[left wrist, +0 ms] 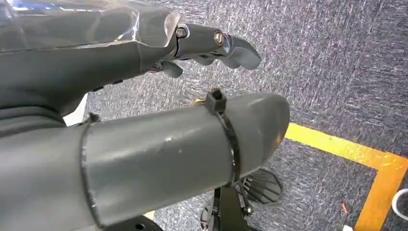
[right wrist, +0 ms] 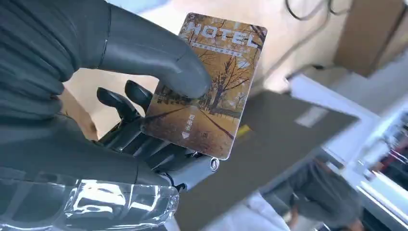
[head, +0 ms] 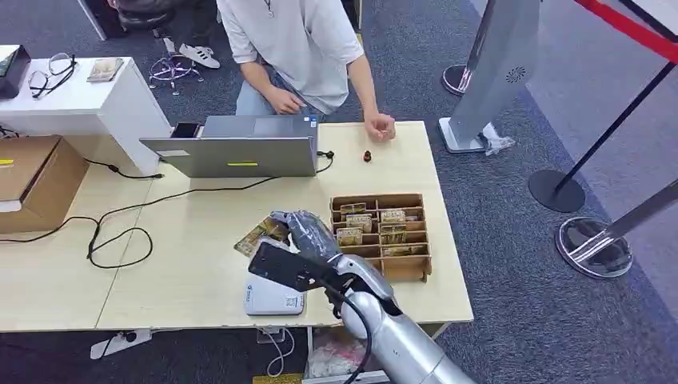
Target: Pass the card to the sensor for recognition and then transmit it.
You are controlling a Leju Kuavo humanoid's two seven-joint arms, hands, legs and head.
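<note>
1. You are getting bare table (head: pixel 192 240) left of the right hand (head: pixel 308 236).
2. The card tray (head: pixel 382 232) is sitting just right of it.
3. The laptop (head: pixel 240 148) and a person's hand (head: pixel 380 126) are blocking the far edge.

- The head view looked forward and down from high on the robot, taking in the whole surface (head: pixel 200 264), the laptop (head: pixel 240 152), the wooden tray (head: pixel 384 232) and a person (head: pixel 296 48) at the far side.
- The right wrist view sat close behind the right hand (right wrist: pixel 120 110), facing across the surface towards the laptop (right wrist: pixel 288 144) and the person (right wrist: pixel 317 187), both blurred. It shared these, the hand (head: pixel 308 236) and its card (right wrist: pixel 207 86) with the head view.
- The left wrist view sat just behind the left hand (left wrist: pixel 144 120), pointing down at grey carpet (left wrist: pixel 337 72) and a yellow floor line (left wrist: pixel 356 154).
</note>
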